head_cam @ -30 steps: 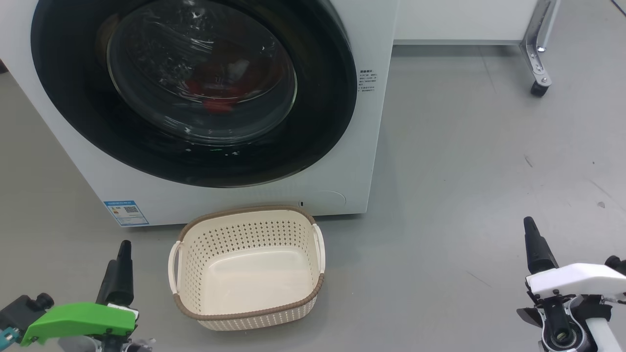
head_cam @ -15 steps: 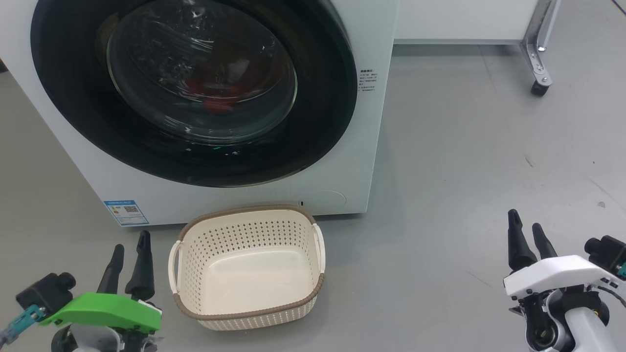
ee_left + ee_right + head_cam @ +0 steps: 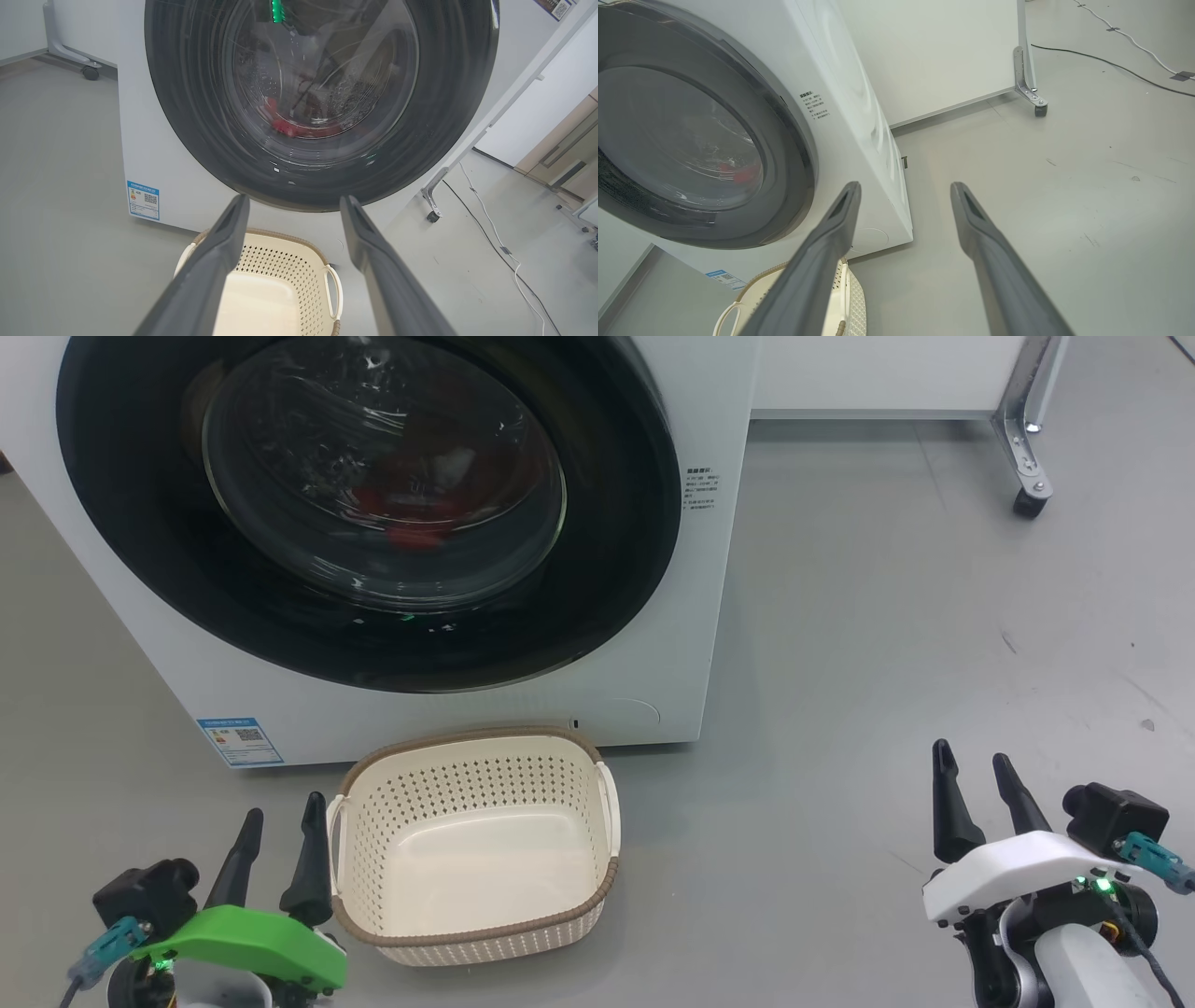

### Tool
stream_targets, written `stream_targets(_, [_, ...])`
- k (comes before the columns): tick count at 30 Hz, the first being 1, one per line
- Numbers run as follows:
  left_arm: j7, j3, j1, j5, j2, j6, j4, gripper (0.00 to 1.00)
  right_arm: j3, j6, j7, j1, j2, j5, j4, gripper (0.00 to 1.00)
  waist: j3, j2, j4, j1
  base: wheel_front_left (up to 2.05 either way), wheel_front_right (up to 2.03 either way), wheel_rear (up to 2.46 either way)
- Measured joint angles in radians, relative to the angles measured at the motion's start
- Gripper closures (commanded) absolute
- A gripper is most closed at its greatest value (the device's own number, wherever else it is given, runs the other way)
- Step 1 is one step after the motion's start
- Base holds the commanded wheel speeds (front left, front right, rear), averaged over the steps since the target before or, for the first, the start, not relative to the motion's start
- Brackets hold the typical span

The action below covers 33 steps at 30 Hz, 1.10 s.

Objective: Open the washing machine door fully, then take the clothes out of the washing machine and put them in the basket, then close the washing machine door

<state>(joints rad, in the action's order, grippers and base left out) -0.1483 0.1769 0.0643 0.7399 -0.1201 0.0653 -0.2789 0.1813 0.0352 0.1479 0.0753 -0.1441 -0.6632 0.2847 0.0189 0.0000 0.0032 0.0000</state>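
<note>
Left gripper – jaws spread wide, gripping nothing, low over the floor. Right gripper is the same, jaws apart and free.

The basket sits just right of the left gripper, with its near white handle close beside it. Can't tell if they touch. It's upright, bare bottom showing. In the left wrist view it's low between the two fingers, tucked near the foot of the washing machine.

The washing machine door is ahead of and above the left gripper, shut flat against the machine front. It has a black ring all round and a glass bowl in the middle. The clothes are behind that glass, low in the drum – a red bundle, detail lost in reflections.

The blue label sticker is on the machine's lower corner, ahead of the left gripper and slightly to its left.

The right gripper is well apart from the basket, off to the basket's right over the floor. The machine's right front corner is ahead and to its left, with small printed text along that edge. Ahead and to its right is a metal leg on a castor under a white panel. A cable lies on the floor far beyond.
</note>
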Motion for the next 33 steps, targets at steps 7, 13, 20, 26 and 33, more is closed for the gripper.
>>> stream_targets(7, [-0.021,0.017,0.000,-0.080,0.001,-0.009,-0.006,0.00,0.020,-0.008,0.018,0.000,0.001,0.080,0.001,0.00,0.003,0.0000,0.000,0.0000,0.00,0.00,0.00])
stream_targets(13, [-0.040,0.024,0.002,-0.147,0.003,-0.017,-0.024,0.00,0.037,-0.012,0.040,0.002,0.004,0.167,0.004,0.00,0.006,0.0000,0.001,0.0000,0.00,0.00,0.00])
stream_targets(20, [-0.066,0.032,0.004,-0.218,0.009,-0.026,-0.049,0.00,0.053,-0.013,0.062,0.005,0.013,0.255,0.010,0.00,0.007,0.0000,0.000,0.0000,0.00,0.00,0.00])
stream_targets(26, [-0.083,0.034,0.022,-0.278,0.010,-0.035,-0.072,0.00,0.056,-0.025,0.084,0.006,0.017,0.330,0.014,0.00,0.005,0.0000,-0.002,0.0000,0.00,0.00,0.00])
stream_targets(33, [-0.101,0.044,0.024,-0.329,0.013,-0.041,-0.102,0.00,0.045,-0.029,0.102,0.006,0.024,0.384,0.019,0.00,0.003,0.0000,-0.004,0.0000,0.00,0.00,0.00])
